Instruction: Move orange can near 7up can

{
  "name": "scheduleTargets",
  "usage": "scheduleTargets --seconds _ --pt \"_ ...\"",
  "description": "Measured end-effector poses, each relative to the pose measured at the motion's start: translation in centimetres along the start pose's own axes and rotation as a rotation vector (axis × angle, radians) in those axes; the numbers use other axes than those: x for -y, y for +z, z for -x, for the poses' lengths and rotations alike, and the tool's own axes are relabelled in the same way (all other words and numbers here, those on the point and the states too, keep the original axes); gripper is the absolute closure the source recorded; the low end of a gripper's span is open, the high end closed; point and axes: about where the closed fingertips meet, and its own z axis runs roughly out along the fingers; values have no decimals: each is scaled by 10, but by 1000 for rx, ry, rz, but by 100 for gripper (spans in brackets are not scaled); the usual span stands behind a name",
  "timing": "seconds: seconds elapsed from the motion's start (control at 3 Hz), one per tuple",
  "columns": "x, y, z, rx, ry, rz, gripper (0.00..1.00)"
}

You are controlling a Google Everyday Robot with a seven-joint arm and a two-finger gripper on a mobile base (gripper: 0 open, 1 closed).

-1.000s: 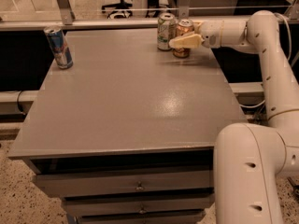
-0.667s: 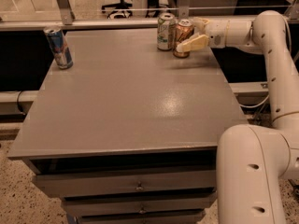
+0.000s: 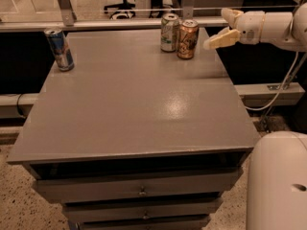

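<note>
Gripper has been pulled back from the orange can and is now seen past the right edge of the surface, fingers spread apart, nothing held. Orange can is left upright near the far edge, shiny copper body, silver top, just beside the 7up can, to its right. 1 blue can is seen far left.
</note>
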Motion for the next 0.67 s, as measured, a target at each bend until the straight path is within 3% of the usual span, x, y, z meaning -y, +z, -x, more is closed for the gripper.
scheduleTargets --seconds 0.33,0.67 --pt "-39 -31 66 8 -92 3 0" --pt "-53 -20 66 -2 -77 34 0"
